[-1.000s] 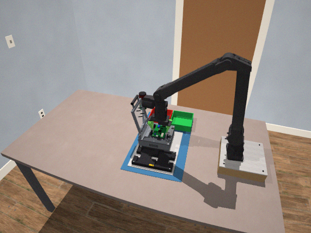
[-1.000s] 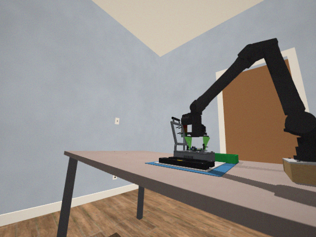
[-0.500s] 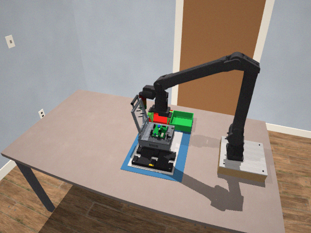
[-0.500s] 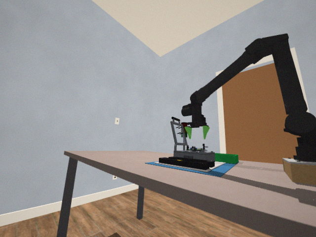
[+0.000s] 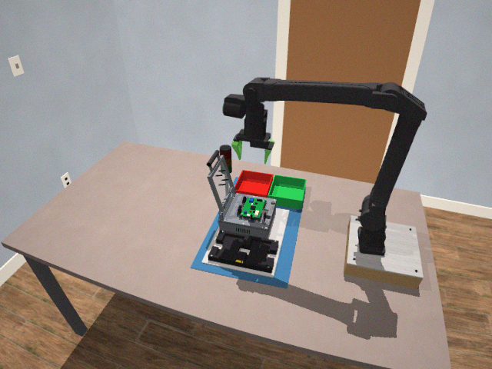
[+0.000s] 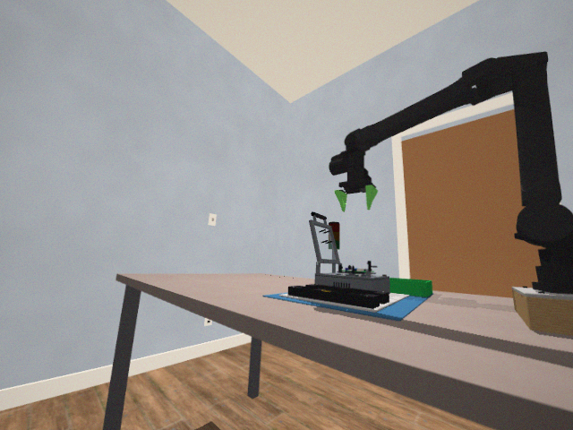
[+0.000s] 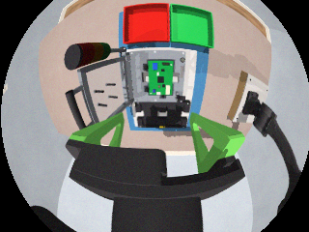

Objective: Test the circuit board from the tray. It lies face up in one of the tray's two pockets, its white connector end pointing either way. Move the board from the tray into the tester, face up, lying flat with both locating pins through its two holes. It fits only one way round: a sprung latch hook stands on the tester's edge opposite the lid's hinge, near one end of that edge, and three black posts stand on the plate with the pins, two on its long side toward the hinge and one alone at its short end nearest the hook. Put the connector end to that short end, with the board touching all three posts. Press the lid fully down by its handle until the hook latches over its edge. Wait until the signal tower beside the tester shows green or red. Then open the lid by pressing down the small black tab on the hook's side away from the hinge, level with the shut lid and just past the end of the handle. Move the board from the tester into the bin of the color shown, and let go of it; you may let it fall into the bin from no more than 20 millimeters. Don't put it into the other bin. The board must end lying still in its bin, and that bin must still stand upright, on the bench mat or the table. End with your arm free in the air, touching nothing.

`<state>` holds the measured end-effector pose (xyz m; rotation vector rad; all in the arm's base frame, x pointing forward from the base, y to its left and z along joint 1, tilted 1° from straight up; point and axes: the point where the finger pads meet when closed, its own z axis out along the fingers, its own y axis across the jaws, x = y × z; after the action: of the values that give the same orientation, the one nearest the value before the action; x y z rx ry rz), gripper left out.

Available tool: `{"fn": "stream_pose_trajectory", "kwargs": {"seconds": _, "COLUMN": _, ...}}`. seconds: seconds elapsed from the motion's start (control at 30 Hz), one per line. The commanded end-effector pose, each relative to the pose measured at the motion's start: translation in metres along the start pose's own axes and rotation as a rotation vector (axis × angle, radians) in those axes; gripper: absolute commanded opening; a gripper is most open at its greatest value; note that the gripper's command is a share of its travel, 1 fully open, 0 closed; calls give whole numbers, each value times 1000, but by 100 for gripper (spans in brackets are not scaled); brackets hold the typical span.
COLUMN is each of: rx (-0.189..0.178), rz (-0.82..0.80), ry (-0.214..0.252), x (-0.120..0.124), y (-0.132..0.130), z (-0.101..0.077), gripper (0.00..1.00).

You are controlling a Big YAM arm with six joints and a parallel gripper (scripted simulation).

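The green circuit board [image 5: 254, 206] [image 7: 161, 77] lies face up on the plate of the grey tester [image 5: 243, 225] [image 6: 351, 279] [image 7: 135, 72]. The tester's lid [image 5: 221, 181] [image 6: 322, 244] [image 7: 97, 93] stands open, its black handle [image 5: 212, 158] at the top. The signal tower [image 5: 226, 157] [image 6: 334, 234] [image 7: 87, 53] stands behind the lid and looks dark. My gripper [image 5: 254, 154] [image 6: 355, 199] [image 7: 156, 116] is open and empty, high in the air above the tester and the bins. The black tray [image 5: 242, 253] [image 6: 333, 294] [image 7: 160, 115] lies in front of the tester. The red bin [image 5: 254, 182] [image 7: 147, 23] and green bin [image 5: 287, 191] [image 6: 411, 287] [image 7: 192, 26] stand behind the tester.
The tester, tray and bins stand on a blue bench mat [image 5: 287, 254] [image 6: 402, 307] on the table [image 5: 138, 222]. The arm's base stands on a block [image 5: 397, 254] [image 6: 543, 310] at the table's right.
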<state>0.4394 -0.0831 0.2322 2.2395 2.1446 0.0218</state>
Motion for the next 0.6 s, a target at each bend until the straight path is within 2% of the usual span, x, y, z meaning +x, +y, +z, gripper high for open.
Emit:
{"fn": "stream_pose_trajectory", "kwargs": {"seconds": 0.0, "rx": -25, "rz": -5, "ry": -2, "x": 5, "y": 12, "z": -41, "gripper": 92}}
{"fn": "stream_pose_trajectory", "kwargs": {"seconds": 0.1, "rx": -38, "rz": -5, "ry": -3, "x": 5, "y": 10, "z": -63, "gripper": 92}}
{"fn": "stream_pose_trajectory", "kwargs": {"seconds": 0.2, "rx": -34, "rz": -4, "ry": -3, "x": 5, "y": 10, "z": -72, "gripper": 92}}
{"fn": "stream_pose_trajectory", "kwargs": {"seconds": 0.37, "rx": -28, "rz": -5, "ry": -2, "x": 5, "y": 10, "z": -75, "gripper": 92}}
{"fn": "stream_pose_trajectory", "kwargs": {"seconds": 0.4, "rx": 33, "rz": -6, "ry": 5, "x": 7, "y": -4, "z": -53, "gripper": 92}}
{"fn": "stream_pose_trajectory", "kwargs": {"seconds": 0.53, "rx": 15, "rz": -5, "ry": 3, "x": 6, "y": -1, "z": -61, "gripper": 92}}
{"fn": "stream_pose_trajectory", "kwargs": {"seconds": 0.57, "rx": 15, "rz": -5, "ry": 3, "x": 6, "y": -1, "z": -61, "gripper": 48}}
